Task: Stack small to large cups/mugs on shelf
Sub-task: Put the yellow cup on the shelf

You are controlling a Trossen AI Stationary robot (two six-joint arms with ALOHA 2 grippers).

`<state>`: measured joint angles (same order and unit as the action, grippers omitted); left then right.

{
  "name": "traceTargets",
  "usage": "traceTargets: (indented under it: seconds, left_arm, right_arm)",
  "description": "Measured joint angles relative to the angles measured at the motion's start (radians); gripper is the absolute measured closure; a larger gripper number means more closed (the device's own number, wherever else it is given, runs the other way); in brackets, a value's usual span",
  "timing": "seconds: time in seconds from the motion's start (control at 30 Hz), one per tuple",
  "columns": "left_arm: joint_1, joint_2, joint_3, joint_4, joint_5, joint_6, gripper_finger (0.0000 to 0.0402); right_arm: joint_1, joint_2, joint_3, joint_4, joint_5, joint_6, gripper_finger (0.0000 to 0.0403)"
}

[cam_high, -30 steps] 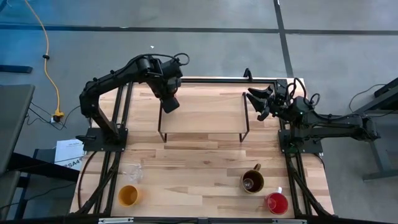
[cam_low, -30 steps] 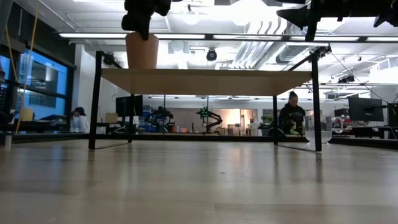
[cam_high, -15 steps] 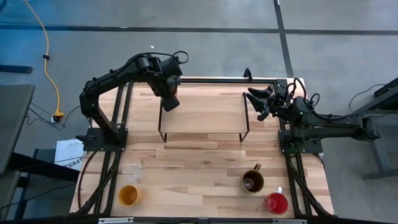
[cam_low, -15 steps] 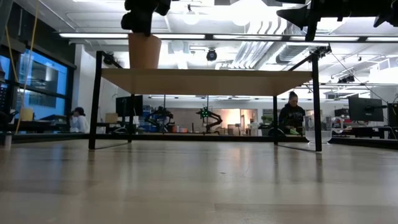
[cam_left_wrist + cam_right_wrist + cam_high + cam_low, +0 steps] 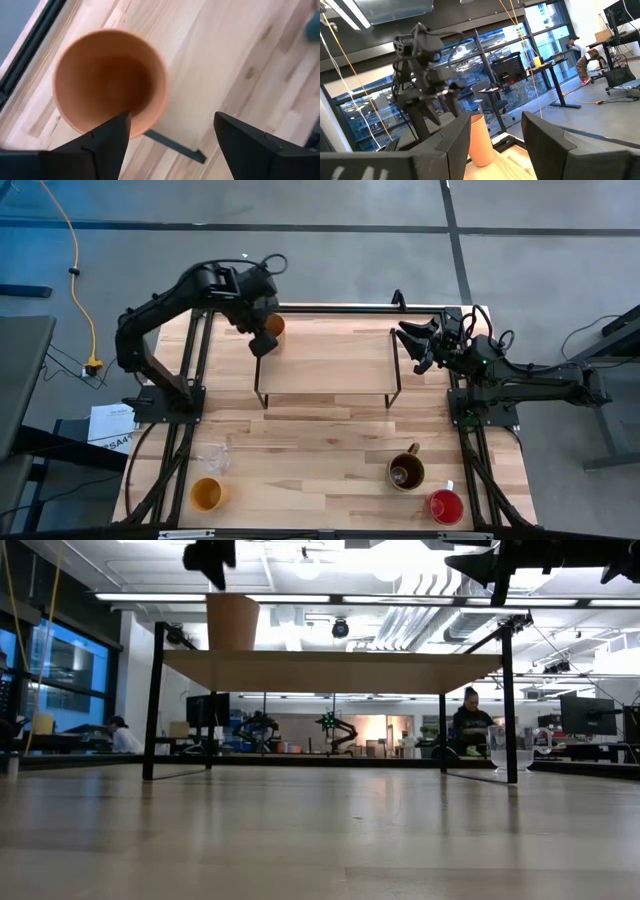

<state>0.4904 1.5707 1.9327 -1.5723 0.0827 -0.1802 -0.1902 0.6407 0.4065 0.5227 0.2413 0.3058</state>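
Near edge: orange cup [image 5: 206, 494], mug [image 5: 405, 472], red cup [image 5: 445, 505] wait; tumbler [image 5: 273, 325] stands on the shelf [image 5: 325, 375] far-left corner; left gripper [image 5: 262, 338], fingers apart, should lift straight clear; right gripper [image 5: 418, 345] idles open beside shelf

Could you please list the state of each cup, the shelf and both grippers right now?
peach tumbler: upright on shelf, released
shelf: holds only the tumbler
left gripper: open, above the tumbler
right gripper: open, waiting by shelf's right end
yellow-orange cup: upright on table
brown handled mug: upright on table
red-pink cup: upright on table
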Motion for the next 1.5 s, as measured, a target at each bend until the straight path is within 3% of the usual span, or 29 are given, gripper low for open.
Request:
traceTargets:
  seconds: [0.2,0.37,0.5,0.63,0.77,0.97,1.13,1.27,1.5]
  left_arm:
    - [0.0,-0.034,0.167,0.045,0.004,0.04,0.0141]
    - [0.0,-0.085,0.281,0.267,0.015,0.093,0.0162]
    - [0.0,-0.152,0.27,0.481,0.042,0.101,0.0179]
    - [0.0,-0.228,0.166,0.673,0.119,0.103,0.0195]
    - [0.0,-0.318,-0.051,0.934,0.204,0.054,0.0209]
    - [0.0,-0.497,-0.464,1.584,0.271,-0.154,0.0226]
    - [0.0,-0.618,-0.668,2.013,0.214,-0.258,0.0237]
    - [0.0,-0.68,-0.71,2.058,0.161,-0.247,0.0241]
    - [0.0,-0.69,-0.71,2.042,0.17,-0.297,0.024]
  right_arm:
    - [0.0,0.0,0.0,0.0,0.0,0.0,0.0236]
    - [0.0,0.001,0.0,0.053,0.0,0.0,0.0236]
    - [0.0,0.001,0.0,0.196,0.006,0.0,0.0236]
    - [0.0,0.001,0.028,0.241,0.026,-0.029,0.0236]
    - [0.0,0.01,0.089,0.165,0.043,-0.082,0.0236]
    - [0.0,0.043,0.155,0.07,0.045,-0.105,0.0236]
    - [0.0,0.07,0.177,0.022,0.045,-0.105,0.0236]
    - [0.0,0.084,0.18,0.023,0.045,-0.106,0.0236]
    - [0.0,0.088,0.18,0.012,0.044,-0.118,0.0236]
